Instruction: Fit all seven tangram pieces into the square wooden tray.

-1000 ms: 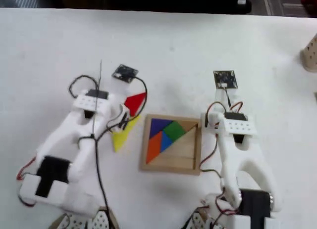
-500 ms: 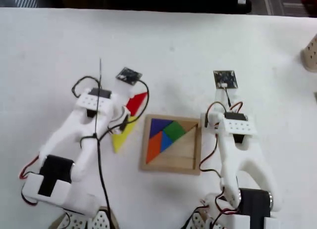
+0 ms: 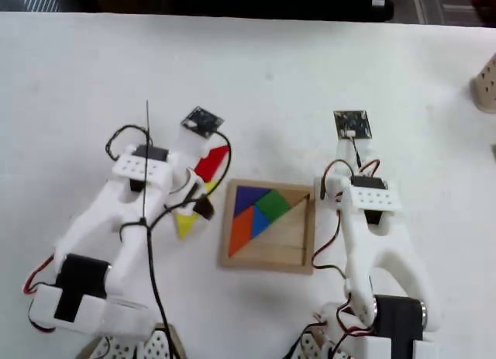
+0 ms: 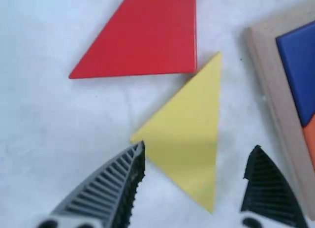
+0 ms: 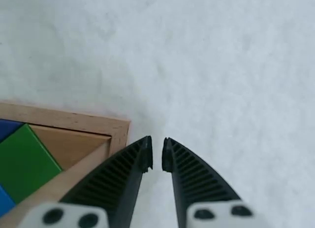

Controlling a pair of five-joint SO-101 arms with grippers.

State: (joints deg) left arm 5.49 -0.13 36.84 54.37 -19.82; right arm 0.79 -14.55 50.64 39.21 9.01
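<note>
Though set low over the white surface (image 3: 271,72), clamped on nothing: left claw (image 4: 198,149) spread wide, astride the yellow triangle (image 4: 192,124), grey toothed finger (image 4: 113,188) at one corner, black finger (image 4: 263,183) clear of the opposite edge. Just beyond, red triangle (image 4: 152,41) lying flat, one corner at the yellow edge, touching or nearly so. Next right, near the yellow piece, square wooden tray (image 3: 267,262) with blue piece (image 3: 246,198), orange piece (image 3: 240,229) and green piece (image 3: 273,205) packed into its left and far part, bare wood elsewhere. Farthest right, right claw (image 5: 157,149) drawn together but for a thin slit, nothing between, above the surface just off the tray's far right corner.
</note>
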